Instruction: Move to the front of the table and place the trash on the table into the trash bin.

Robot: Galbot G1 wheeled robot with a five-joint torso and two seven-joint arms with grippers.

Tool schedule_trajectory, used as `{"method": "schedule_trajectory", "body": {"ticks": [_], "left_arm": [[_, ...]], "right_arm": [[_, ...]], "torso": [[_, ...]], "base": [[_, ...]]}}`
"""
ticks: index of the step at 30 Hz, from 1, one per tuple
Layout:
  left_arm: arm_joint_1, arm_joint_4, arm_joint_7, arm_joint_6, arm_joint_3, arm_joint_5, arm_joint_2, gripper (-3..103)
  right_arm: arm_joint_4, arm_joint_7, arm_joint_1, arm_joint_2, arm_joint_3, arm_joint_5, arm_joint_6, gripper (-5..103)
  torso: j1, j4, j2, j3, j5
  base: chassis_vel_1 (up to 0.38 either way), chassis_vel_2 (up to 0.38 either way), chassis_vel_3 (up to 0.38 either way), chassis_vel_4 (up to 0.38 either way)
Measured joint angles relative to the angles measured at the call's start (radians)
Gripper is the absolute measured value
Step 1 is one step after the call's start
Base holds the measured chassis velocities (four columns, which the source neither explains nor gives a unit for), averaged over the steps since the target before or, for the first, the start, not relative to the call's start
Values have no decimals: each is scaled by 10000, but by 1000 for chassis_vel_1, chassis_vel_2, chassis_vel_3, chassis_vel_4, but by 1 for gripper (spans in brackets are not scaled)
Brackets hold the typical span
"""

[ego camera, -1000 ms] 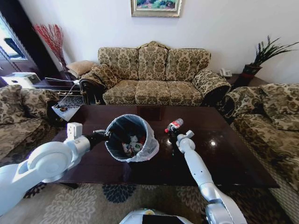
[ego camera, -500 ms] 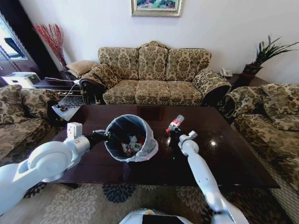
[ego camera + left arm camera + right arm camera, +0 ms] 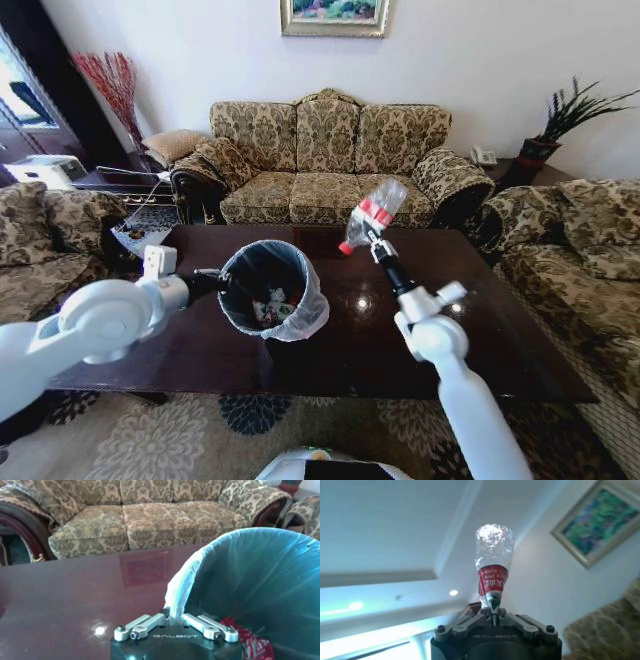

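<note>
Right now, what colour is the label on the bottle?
Red with white writing, on the clear bottle; clearest in the right wrist view.

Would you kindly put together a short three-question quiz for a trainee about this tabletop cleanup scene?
1. True or false: the clear bottle with red label lies on the table.
2. What does the left gripper clamp? A) the sofa B) the trash bin's bag-lined rim C) a can
3. Fill in: the right gripper holds the bottle above the ____.

Key: 1 false, it is lifted; 2 B, the trash bin; 3 table.
</note>
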Motion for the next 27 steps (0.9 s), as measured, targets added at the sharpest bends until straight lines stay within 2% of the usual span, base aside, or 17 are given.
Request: {"method": "schedule_trajectory", "body": {"ticks": [1,2,3,9,11,12,13,17,20,21,24,25,27], "left_arm": [[-9,57,0,71,-8,-158,108,0],[-9,57,0,71,-8,-158,108,0],[-7,99,-3,142,-6,-317,221,0],[35,-68,-14,279,45,-652,579,0],[59,-306,-60,285,75,-744,728,0],[55,-577,-128,287,77,-820,805,0],[46,-716,-166,287,72,-853,819,0],[-29,-1219,-292,285,0,-934,831,0],[-75,-1762,-364,256,-43,-1085,750,0],[-75,-1762,-364,256,-43,-1085,750,0],[-89,-1940,-462,252,-72,-1190,649,0],[-89,-1940,-462,252,-72,-1190,649,0],[-136,-1936,-561,252,-94,-1295,606,0]], "right_arm": [[391,-487,-199,-118,-17,-232,175,0],[391,-487,-199,-118,-17,-232,175,0],[763,-918,-359,-247,-143,-477,340,0],[1155,-1643,-393,-414,-971,-1422,807,0],[1116,-1804,-279,-429,-1281,-2089,966,0],[1024,-1989,-215,-425,-1403,-2931,1051,0],[982,-2164,-196,-415,-1436,-3267,1096,0],[940,-2544,-199,-408,-1673,-3971,1269,-3],[729,-2670,-219,-363,-1943,-4438,1414,9],[729,-2670,-219,-363,-1943,-4438,1414,9],[483,-2707,-222,-335,-1981,-4570,1497,25],[483,-2707,-222,-335,-1981,-4570,1497,25],[360,-2706,-224,-344,-1966,-4573,1551,36]], "torso": [[0,0,0,0,0],[0,0,0,0,0],[0,1,0,0,-1],[0,3,0,0,-1],[0,4,0,0,-1],[0,4,0,1,0],[0,4,0,2,0],[0,3,0,1,1],[0,3,0,1,0],[0,3,0,1,0],[0,3,0,1,0],[0,3,0,1,0],[0,3,0,1,0]], "base": [[0,0,0,0],[0,0,0,0],[0,0,0,0],[0,0,0,0],[0,0,0,0],[0,0,0,0],[0,0,0,0],[0,0,0,0],[0,0,0,0],[0,0,0,0],[0,0,0,0],[0,0,0,0],[0,0,0,0]]}}
